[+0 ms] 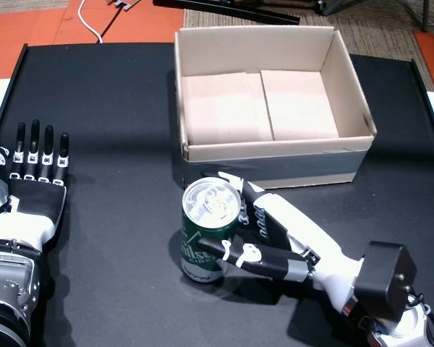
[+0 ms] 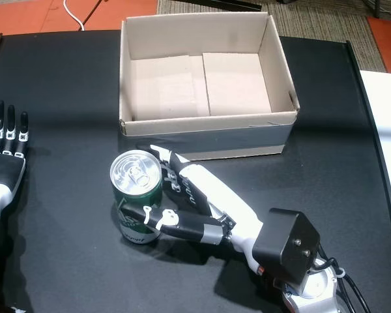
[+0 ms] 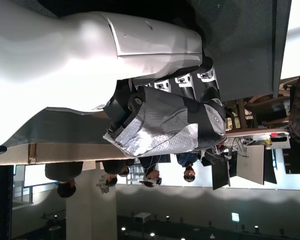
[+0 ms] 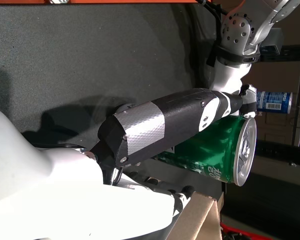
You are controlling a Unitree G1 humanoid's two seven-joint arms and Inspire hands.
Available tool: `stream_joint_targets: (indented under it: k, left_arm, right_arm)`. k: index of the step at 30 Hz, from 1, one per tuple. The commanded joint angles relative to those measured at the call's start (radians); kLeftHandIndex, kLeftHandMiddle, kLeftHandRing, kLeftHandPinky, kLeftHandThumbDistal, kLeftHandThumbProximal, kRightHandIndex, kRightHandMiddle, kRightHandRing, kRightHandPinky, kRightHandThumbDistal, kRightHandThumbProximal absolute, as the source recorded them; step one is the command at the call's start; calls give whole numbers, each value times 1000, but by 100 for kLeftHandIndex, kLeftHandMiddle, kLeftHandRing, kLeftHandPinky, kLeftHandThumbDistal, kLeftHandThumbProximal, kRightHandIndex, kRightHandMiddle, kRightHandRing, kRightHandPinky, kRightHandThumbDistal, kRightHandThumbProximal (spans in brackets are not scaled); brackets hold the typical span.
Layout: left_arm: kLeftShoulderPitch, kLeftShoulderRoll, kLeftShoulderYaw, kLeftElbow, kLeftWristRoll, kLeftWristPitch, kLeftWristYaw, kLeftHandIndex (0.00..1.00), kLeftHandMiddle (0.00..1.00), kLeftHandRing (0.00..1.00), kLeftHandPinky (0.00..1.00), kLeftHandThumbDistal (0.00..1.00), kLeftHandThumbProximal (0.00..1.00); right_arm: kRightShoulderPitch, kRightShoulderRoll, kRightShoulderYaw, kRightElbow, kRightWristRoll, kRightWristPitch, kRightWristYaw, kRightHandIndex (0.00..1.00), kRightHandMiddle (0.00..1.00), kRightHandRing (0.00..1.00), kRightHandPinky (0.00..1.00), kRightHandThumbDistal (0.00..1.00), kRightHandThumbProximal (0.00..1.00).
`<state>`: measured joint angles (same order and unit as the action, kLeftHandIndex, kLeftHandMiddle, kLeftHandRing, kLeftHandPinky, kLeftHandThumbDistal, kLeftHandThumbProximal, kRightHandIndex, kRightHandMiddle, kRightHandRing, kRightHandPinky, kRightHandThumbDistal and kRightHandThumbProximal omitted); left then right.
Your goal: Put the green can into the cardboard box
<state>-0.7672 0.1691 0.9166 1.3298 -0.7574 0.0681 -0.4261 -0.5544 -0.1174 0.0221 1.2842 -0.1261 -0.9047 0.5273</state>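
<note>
The green can (image 1: 208,233) (image 2: 137,195) stands upright on the black table, just in front of the cardboard box (image 1: 275,165) (image 2: 208,140), which is open at the top and has nothing in it. My right hand (image 1: 275,231) (image 2: 195,202) is open around the can from its right side: the thumb crosses the can's front low down and the fingers reach behind it. In the right wrist view the thumb (image 4: 155,127) lies across the green can (image 4: 215,152). Far to the left, my left hand (image 1: 32,181) (image 2: 3,156) (image 3: 165,115) lies flat on the table with straight, spread fingers, holding nothing.
The black table (image 1: 116,108) has raised edges on the left and right. Orange floor and a white cable (image 1: 90,25) lie beyond its far edge. A blue can (image 4: 272,101) shows in the background of the right wrist view. Several people (image 3: 155,175) appear in the left wrist view.
</note>
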Motion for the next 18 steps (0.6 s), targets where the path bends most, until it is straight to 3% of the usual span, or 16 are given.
stream_joint_targets:
  k: [1, 12, 18]
  left_arm:
    - [42, -15, -6, 18, 15, -5, 24, 51, 53, 64, 76, 0, 57]
    - [46, -16, -6, 18, 12, -8, 17, 53, 54, 64, 76, 0, 60]
    - [48, -14, -1, 18, 5, 0, 11, 52, 53, 64, 74, 0, 55]
  right_arm:
    - [-3, -8, 5, 7, -6, 3, 9, 95, 100, 100, 100, 100, 63]
    - [-8, 1, 10, 9, -9, 3, 9, 96, 100, 100, 100, 100, 65]
    - [-23, 11, 24, 13, -28, 9, 0, 92, 99, 100, 100, 100, 63]
